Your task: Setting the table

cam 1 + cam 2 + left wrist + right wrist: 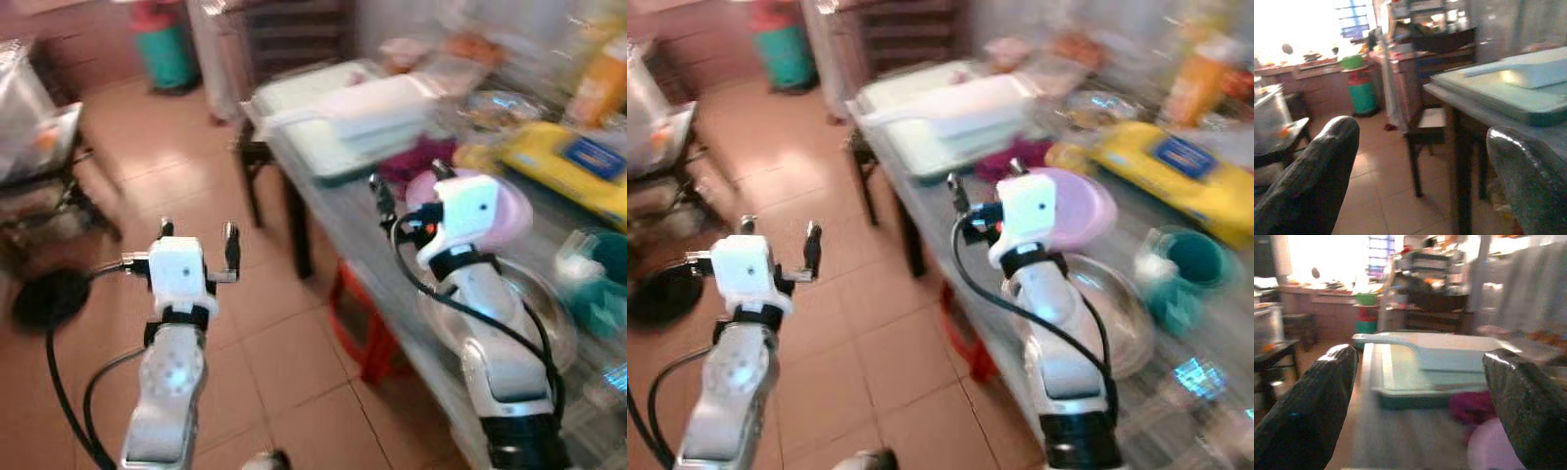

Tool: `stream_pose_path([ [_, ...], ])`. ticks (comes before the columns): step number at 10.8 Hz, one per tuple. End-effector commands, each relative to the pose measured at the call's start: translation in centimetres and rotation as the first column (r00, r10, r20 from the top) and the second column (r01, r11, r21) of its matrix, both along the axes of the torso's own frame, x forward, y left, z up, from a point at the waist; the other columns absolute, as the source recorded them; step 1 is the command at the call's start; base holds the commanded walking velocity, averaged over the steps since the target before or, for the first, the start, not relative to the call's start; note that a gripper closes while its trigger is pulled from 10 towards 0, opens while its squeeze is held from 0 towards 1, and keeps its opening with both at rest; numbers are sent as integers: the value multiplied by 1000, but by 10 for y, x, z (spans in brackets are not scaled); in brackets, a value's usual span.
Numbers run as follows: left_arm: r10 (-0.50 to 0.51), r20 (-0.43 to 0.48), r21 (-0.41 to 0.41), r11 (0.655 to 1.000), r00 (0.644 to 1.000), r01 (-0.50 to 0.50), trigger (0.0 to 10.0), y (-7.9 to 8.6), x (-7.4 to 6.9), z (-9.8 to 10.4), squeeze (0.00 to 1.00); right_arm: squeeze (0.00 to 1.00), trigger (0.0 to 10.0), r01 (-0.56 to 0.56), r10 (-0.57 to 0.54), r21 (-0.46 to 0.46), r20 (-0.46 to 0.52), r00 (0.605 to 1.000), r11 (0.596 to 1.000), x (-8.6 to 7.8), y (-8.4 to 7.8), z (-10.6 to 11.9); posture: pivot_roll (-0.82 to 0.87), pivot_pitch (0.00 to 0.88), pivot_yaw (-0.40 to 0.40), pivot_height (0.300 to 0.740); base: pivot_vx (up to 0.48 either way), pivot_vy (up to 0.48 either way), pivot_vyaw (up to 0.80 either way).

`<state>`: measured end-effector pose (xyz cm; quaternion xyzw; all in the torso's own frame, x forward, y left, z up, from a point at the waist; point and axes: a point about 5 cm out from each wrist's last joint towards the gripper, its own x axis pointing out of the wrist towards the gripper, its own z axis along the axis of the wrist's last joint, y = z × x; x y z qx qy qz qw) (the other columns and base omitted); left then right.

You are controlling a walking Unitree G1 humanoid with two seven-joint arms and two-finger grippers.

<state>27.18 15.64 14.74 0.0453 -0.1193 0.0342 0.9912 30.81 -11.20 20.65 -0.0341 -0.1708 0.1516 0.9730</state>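
Note:
A pink bowl (511, 211) lies on the long grey table (343, 211), with a magenta cloth (1476, 407) just beyond it. My right gripper (409, 178) hovers open over the table's near edge beside the bowl, with nothing between its fingers. Nearer me, under my right forearm, sits a shiny metal dish (551, 305). A teal cup (1192, 260) stands to its right. My left gripper (199, 241) is open and empty, held over the tiled floor to the left of the table.
A teal tray (328, 147) with a white tray (377, 106) on it fills the table's far end. A yellow packet (580, 163) lies at the right. A red stool (367, 338) stands under the table, a dark chair (1425, 122) beyond it. A green cylinder (167, 49) stands far back.

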Motion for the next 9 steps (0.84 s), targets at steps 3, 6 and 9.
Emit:
stream_pose_path([
  [3, 14, -3, 0, 1000, 1000, -14, 10000, 2, 0, -1, 0, 0, 10000, -35, 35, 3, 1, 999, 999, -2, 6, 1, -20, 132, 42, 740, 0, 0, 533],
  [6, 15, -14, -5, 1000, 1000, -15, 10000, 2, 1, -3, 0, 0, 10000, -34, 35, 16, -6, 999, 999, -2, 7, -1, -17, 135, 45, 740, 0, 0, 0],
  [9, 15, -27, -5, 1000, 1000, -15, 10000, 2, 0, -5, 0, 0, 10000, -25, 26, 25, -21, 999, 999, -2, 6, -4, -15, 139, 51, 740, 0, 171, 0],
])
